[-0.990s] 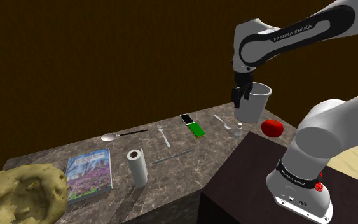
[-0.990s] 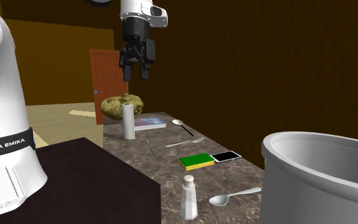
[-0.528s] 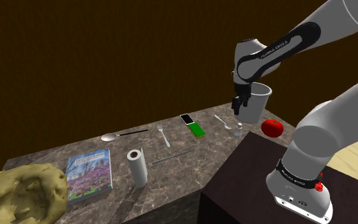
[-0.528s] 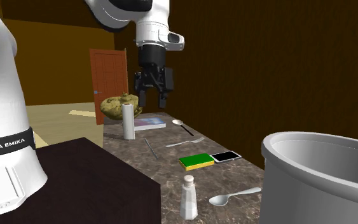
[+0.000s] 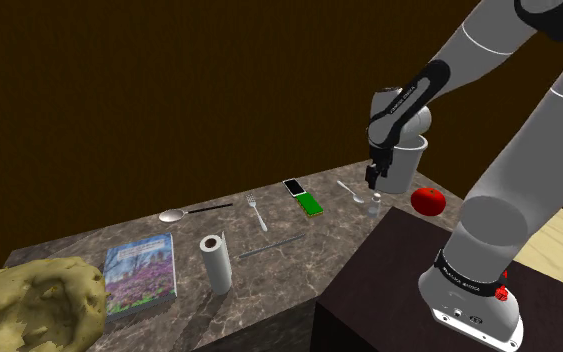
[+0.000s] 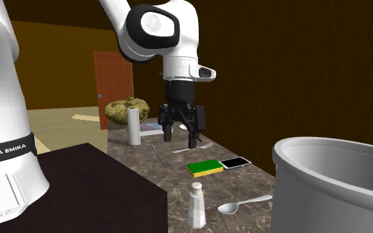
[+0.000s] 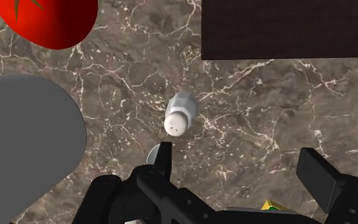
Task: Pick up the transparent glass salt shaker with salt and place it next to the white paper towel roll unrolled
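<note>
Dark marble surface [image 5: 89, 245] carries the salt shaker [image 7: 179, 114] upright at the shoulder view's right end, near the grey pot [image 5: 414, 165]. The jaws hang spread above it, touching nothing. The shaker aligns with one finger, not the gap. A straight descent would likely strike its cap and topple it. The paper towel roll [image 5: 216, 262] stands well apart, toward that view's left.

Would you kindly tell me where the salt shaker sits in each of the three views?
Shoulder view: salt shaker right of centre, beside the grey pot.
Second exterior view: bottom centre, left of the grey pot.
Wrist view: between grey pot and dark stand.
Shared landmark: the grey pot.
</note>
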Controlling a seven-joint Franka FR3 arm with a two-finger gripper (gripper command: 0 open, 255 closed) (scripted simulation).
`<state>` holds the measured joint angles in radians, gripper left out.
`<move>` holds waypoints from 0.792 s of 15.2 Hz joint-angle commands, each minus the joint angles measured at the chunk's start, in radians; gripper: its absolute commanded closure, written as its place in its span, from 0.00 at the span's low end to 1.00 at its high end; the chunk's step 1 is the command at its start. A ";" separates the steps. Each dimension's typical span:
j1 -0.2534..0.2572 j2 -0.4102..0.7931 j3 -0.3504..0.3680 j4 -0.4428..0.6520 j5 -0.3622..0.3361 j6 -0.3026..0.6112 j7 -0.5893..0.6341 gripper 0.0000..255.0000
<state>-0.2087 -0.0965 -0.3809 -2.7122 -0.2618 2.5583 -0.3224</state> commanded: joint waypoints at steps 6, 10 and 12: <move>-0.055 0.314 0.004 0.115 0.201 0.212 -0.215 0.00; -0.083 0.380 0.036 0.123 0.241 0.270 -0.244 0.00; -0.098 0.414 0.053 0.128 0.260 0.297 -0.257 0.00</move>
<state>-0.2979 0.2986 -0.3371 -2.5891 -0.0132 2.8415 -0.5710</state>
